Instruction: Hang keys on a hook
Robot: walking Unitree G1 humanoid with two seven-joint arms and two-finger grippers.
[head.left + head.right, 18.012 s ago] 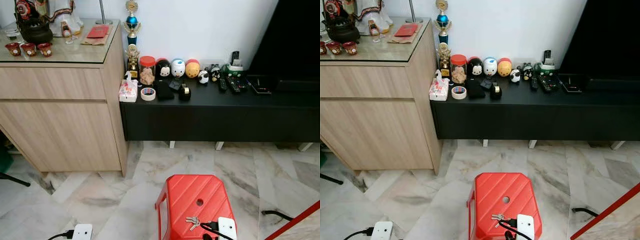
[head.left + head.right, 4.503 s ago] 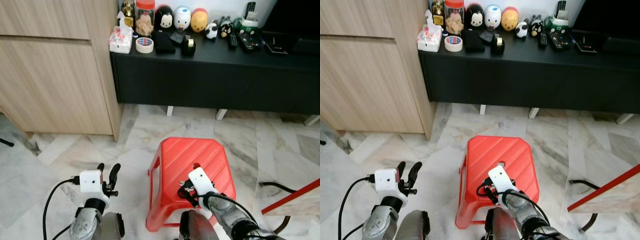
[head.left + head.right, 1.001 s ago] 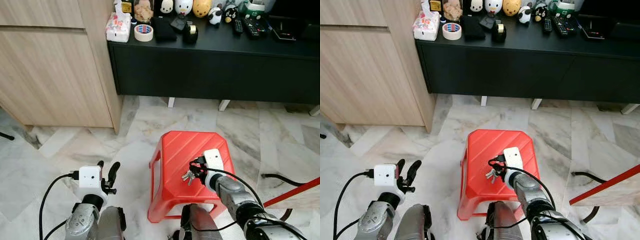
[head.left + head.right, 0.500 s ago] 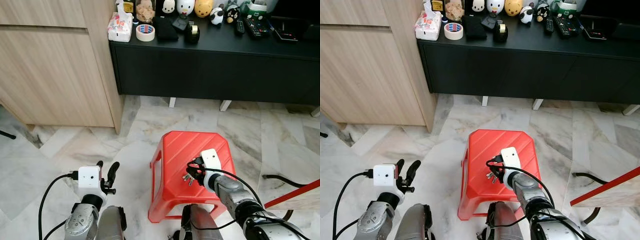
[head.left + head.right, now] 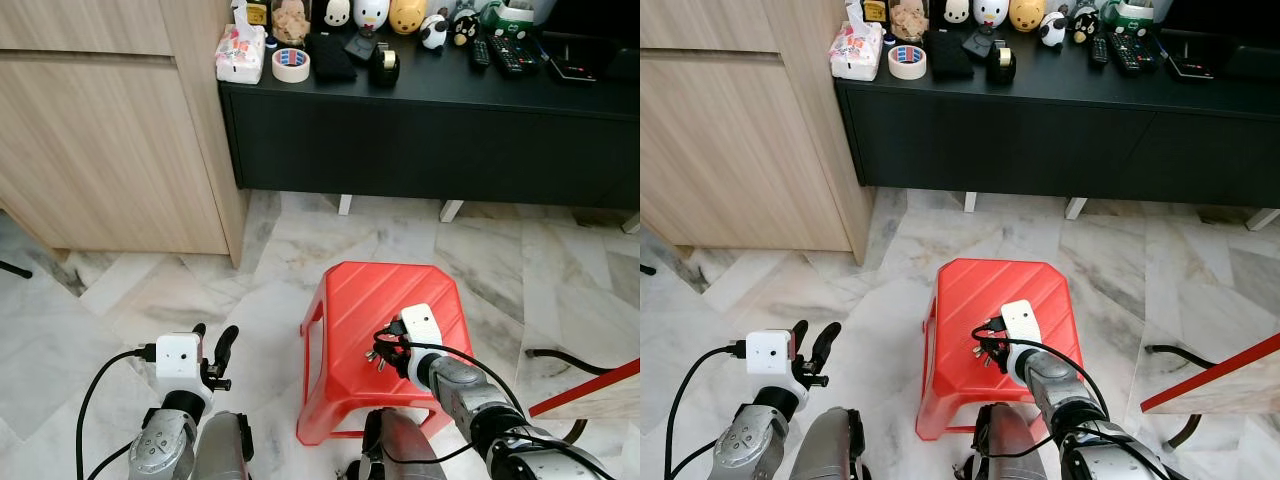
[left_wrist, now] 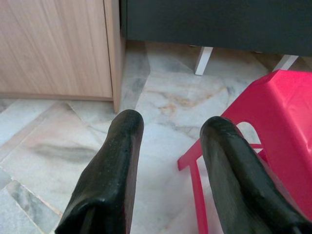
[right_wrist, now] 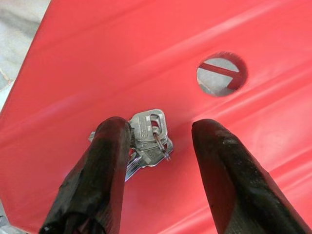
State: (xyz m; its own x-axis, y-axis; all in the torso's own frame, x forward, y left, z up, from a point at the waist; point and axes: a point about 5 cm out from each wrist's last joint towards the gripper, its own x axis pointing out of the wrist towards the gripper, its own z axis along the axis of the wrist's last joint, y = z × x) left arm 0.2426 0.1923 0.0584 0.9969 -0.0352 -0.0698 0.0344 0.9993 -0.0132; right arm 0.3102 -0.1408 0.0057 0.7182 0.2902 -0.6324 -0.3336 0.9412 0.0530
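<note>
Down on the red stool point(image 7: 97, 58), silver keys point(image 7: 146, 139) on a ring — right fingers point(image 7: 105, 165) spread, straddling them

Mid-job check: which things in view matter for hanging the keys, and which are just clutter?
Job: keys on the red stool; right gripper, open around them.

Clutter: tape roll, tissue pack, remotes on the black console; left gripper, idle.

Keys point(image 7: 146, 139) partly hidden behind one finger point(image 7: 105, 161) of right gripper point(image 7: 156, 146). Stool point(image 6: 273, 122) cut off by left wrist frame edge. Shelf items point(image 5: 380, 30) cropped at top.
</note>
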